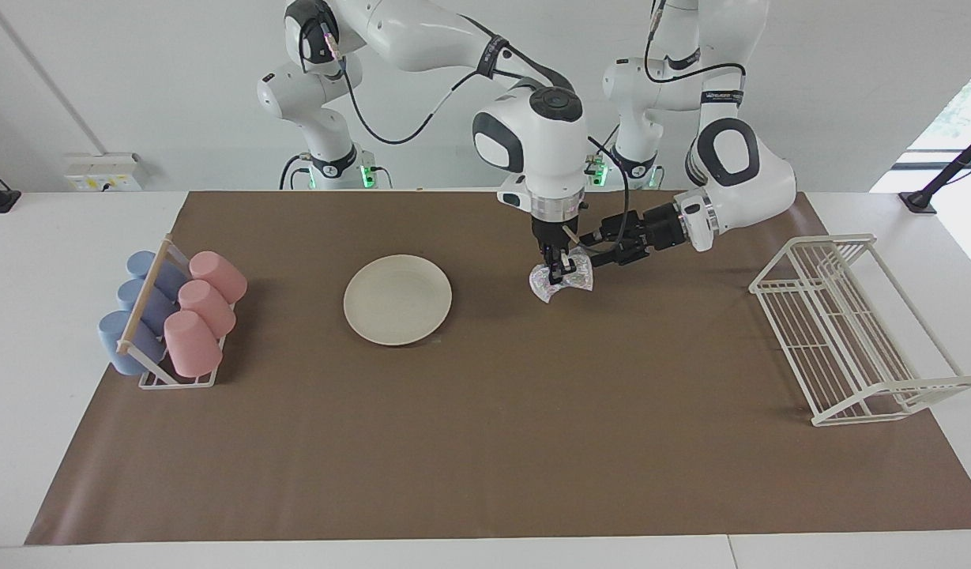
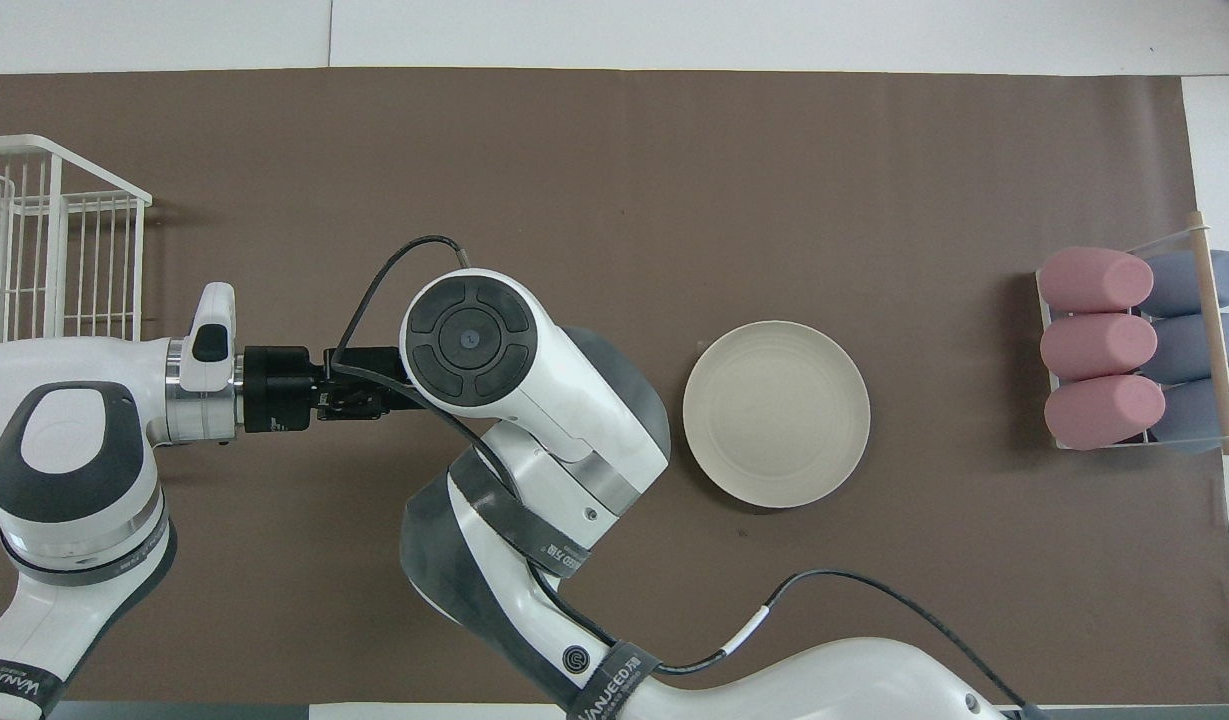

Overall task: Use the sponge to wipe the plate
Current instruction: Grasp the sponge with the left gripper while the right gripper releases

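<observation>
Right hand (image 1: 560,269) points straight down, fingers pinching the sponge (image 1: 562,280) from above. The left hand (image 1: 592,246) reaches in sideways at the same wad — its grip cannot be told. This looks like a handover or pickup step. The plate (image 1: 397,299) lies bare on the table (image 1: 485,442), toward the right arm's end — next, close the left hand on the sponge and let go with the right.

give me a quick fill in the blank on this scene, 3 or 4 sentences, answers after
1. Both grippers meet at the ____, the right gripper from above and the left gripper from the side.
2. The plate lies bare on the ____ mat.
3. The cup rack holds three blue cups and three ____ cups.
4. The white wire rack stands toward the ____ arm's end of the table.

Missing words: sponge; brown; pink; left
</observation>
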Controlling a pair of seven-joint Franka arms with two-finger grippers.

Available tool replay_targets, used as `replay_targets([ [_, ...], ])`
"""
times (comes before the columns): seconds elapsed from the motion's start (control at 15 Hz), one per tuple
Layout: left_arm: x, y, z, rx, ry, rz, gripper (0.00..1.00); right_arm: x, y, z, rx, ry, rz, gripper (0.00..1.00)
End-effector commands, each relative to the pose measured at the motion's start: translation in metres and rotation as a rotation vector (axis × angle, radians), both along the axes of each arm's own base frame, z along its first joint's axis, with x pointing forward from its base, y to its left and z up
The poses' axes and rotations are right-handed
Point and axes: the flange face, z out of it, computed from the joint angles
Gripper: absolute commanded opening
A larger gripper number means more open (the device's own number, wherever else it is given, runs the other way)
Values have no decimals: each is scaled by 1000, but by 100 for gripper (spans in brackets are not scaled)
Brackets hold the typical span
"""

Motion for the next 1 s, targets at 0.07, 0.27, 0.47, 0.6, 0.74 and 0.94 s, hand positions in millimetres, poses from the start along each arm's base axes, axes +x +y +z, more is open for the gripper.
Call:
replay_targets([
  [0.07, 9, -2, -7, 17, -16, 40, 95, 3, 2, 1, 2, -18, -23, 0],
  [0.27, 13, -1, -4, 19, -21, 51, 95, 4, 1, 2, 3, -18, -26, 0],
  [0.47, 21, -9, 0, 34, -2, 77, 70, 4, 1, 2, 4, -17, -26, 0],
  [0.6, 20, -18, 0, 37, 13, 76, 50, 5, 0, 2, 4, -18, -26, 0],
  [0.74, 17, -27, 0, 45, 19, 71, 46, 5, 0, 2, 5, -19, -26, 0],
  [0.94, 17, -30, 0, 42, 34, 72, 0, 5, 0, -2, 12, -22, -28, 0],
])
